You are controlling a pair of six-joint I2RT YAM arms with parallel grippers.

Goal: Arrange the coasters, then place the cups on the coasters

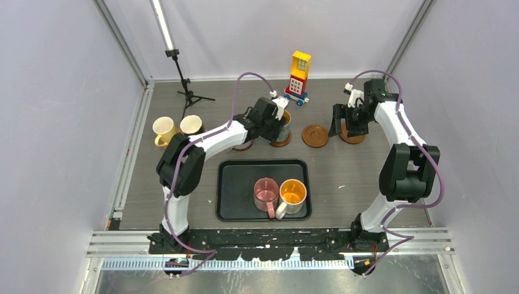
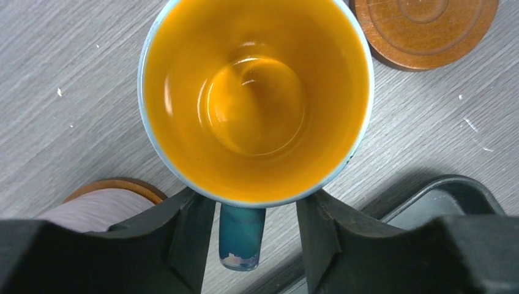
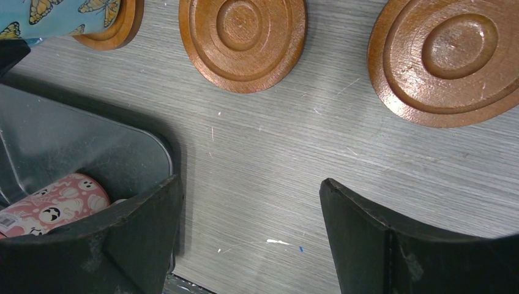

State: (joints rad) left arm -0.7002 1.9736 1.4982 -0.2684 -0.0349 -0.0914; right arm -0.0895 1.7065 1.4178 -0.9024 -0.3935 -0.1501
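Clearly, the blue glazed mug with the orange inside (image 2: 257, 98) stands upright on a round brown wooden coaster (image 1: 281, 143), at the far side of the grey table (image 3: 275, 159), beyond the black rectangular tray (image 1: 232, 202). The left tool (image 2: 256, 211) is spread: its two black fingers (image 2: 190, 239) stand on both sides of the dark blue handle (image 2: 242, 236), with a small gap on each side, so it pinches nothing. The right tool (image 3: 250, 184) is also spread wide and empty, hanging above bare table near two free coasters (image 3: 243, 40). I judge the mug to be stiff, rather heavy for such a tool, and fragile if it tips or knocks against another one. Its glaze looks smooth, so it can slip or turn between the fingers. The handle seems a good place to take hold, close to the body of the mug. The pink mug (image 1: 265, 191) and the whitish mug with orange inside (image 1: 292, 195) on the tray probably handle the same way.
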